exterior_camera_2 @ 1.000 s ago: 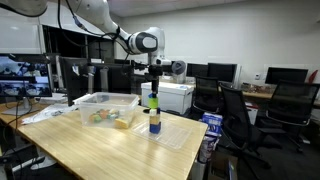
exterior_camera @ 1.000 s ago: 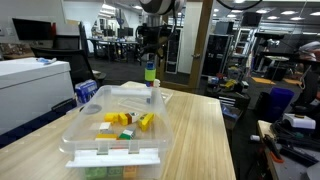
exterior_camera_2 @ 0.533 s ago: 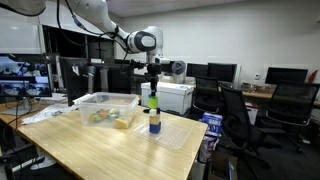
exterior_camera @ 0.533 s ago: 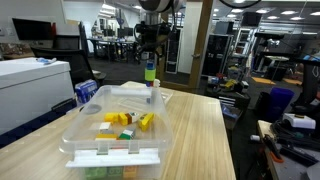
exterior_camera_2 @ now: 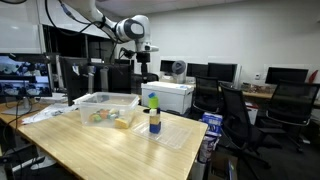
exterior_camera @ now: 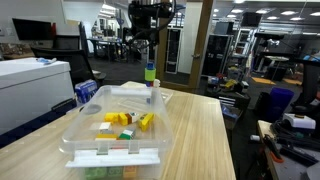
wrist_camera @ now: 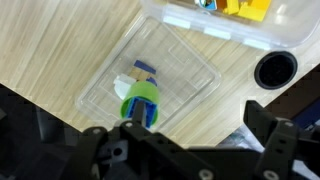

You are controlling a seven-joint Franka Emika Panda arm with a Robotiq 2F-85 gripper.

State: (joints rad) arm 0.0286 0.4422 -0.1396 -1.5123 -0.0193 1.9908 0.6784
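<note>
A tall stack of toy blocks (exterior_camera: 150, 80) (exterior_camera_2: 153, 112), green and blue near the top, stands upright on a clear plastic lid (exterior_camera: 137, 93) (exterior_camera_2: 172, 133) on the wooden table. My gripper (exterior_camera: 144, 45) (exterior_camera_2: 141, 56) hangs open well above the stack and holds nothing. In the wrist view the stack's green top (wrist_camera: 141, 102) shows below me, nearer my left finger (wrist_camera: 110, 150), and the gripper (wrist_camera: 190, 140) has a wide empty gap. The lid (wrist_camera: 170, 60) lies under the stack.
A clear bin (exterior_camera: 88, 125) (exterior_camera_2: 92, 99) (wrist_camera: 190, 25) with loose yellow (exterior_camera: 146, 120) and green (exterior_camera: 125, 133) blocks sits beside the lid. A black cable hole (wrist_camera: 274, 70) is in the tabletop. Office chairs (exterior_camera_2: 235, 110), a white cabinet (exterior_camera: 35, 85) and monitors surround the table.
The gripper has risen from around the top of the block stack and drawn clear of it. The stack stays standing on the lid.
</note>
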